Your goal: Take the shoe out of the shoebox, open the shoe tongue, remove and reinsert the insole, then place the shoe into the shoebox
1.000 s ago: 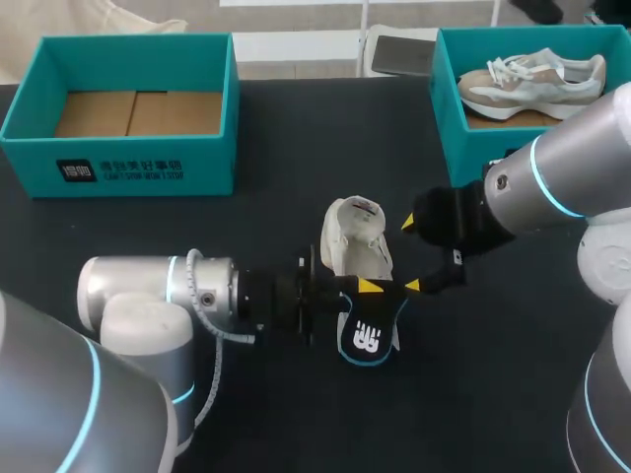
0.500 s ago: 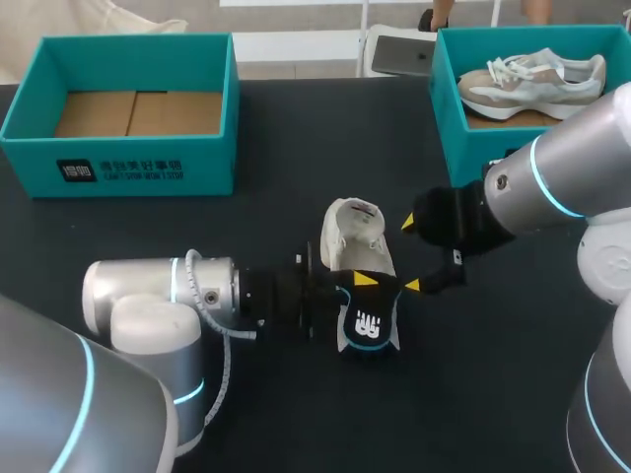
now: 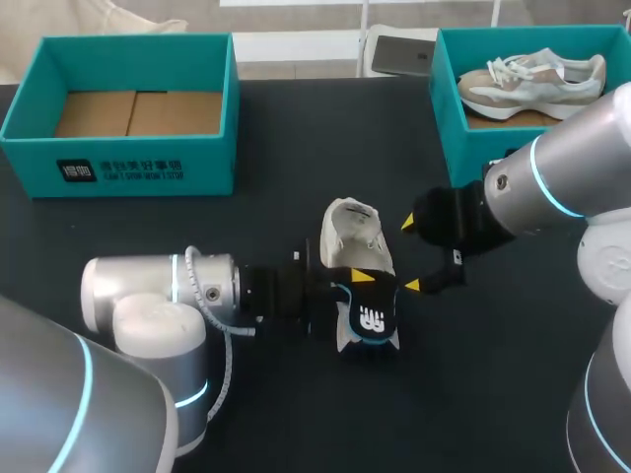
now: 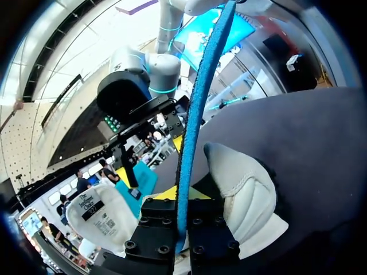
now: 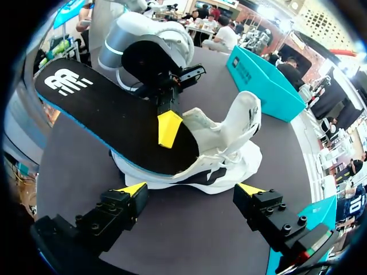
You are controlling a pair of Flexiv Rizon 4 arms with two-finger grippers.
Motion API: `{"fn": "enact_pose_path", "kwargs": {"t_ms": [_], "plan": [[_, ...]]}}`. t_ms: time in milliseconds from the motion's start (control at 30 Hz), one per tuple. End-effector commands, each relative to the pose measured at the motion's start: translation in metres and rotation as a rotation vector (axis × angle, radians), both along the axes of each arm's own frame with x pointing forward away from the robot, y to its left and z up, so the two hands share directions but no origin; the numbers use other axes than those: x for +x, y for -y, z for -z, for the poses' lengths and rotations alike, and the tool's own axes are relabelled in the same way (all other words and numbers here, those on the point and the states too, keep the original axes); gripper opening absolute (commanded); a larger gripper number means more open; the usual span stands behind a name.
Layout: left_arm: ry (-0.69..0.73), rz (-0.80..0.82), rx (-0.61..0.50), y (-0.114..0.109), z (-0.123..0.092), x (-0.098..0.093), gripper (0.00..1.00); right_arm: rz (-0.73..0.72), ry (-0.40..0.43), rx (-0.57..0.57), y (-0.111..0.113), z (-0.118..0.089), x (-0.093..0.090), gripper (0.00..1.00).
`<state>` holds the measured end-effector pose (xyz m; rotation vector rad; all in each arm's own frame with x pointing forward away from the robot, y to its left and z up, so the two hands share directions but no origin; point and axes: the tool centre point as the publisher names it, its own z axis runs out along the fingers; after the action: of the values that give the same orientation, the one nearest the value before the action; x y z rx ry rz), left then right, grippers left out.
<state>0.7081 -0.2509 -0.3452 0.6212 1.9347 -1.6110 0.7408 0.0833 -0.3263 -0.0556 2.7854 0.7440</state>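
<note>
The shoe is out of its box and resting on the desk, so that step's done! The insole is out too: the left jaws are clamped tight on its blue edge, holding it right up against the shoe. The right jaws gape wide with nothing in them, poised just beside the shoe. The tongue looks pulled back, though I can't be sure from here. What's left, I reckon: slide the insole back in, then carry the shoe to the empty teal shoebox at far left. Roughly halfway.
</note>
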Motion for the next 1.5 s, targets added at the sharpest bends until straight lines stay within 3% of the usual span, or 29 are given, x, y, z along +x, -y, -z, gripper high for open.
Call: {"fn": "enact_pose_path", "kwargs": {"t_ms": [33,167,567,633,667,700,1500], "plan": [[0.003,0.004,0.011,-0.002,-0.005,-0.003,0.24,0.003,0.002,-0.004,-0.001,0.0,-0.001,1.0],[0.012,-0.001,-0.007,-0.004,-0.015,-0.005,0.36,0.003,0.002,-0.004,-0.001,0.0,-0.001,1.0],[0.035,0.026,-0.038,-0.005,-0.043,-0.028,0.35,0.003,0.002,-0.004,-0.001,0.0,-0.001,1.0],[0.041,0.029,-0.033,-0.005,-0.044,-0.032,0.31,0.003,0.002,-0.004,-0.001,0.0,-0.001,1.0],[0.053,0.025,-0.011,-0.005,-0.044,-0.035,0.19,0.003,0.002,-0.004,-0.001,0.0,-0.001,1.0],[0.059,0.022,0.002,-0.005,-0.043,-0.036,0.0,0.003,0.002,-0.004,-0.001,0.0,-0.001,1.0],[0.071,0.013,0.039,-0.007,0.004,0.012,0.0,0.003,0.002,-0.004,-0.001,0.0,-0.001,1.0]]}}
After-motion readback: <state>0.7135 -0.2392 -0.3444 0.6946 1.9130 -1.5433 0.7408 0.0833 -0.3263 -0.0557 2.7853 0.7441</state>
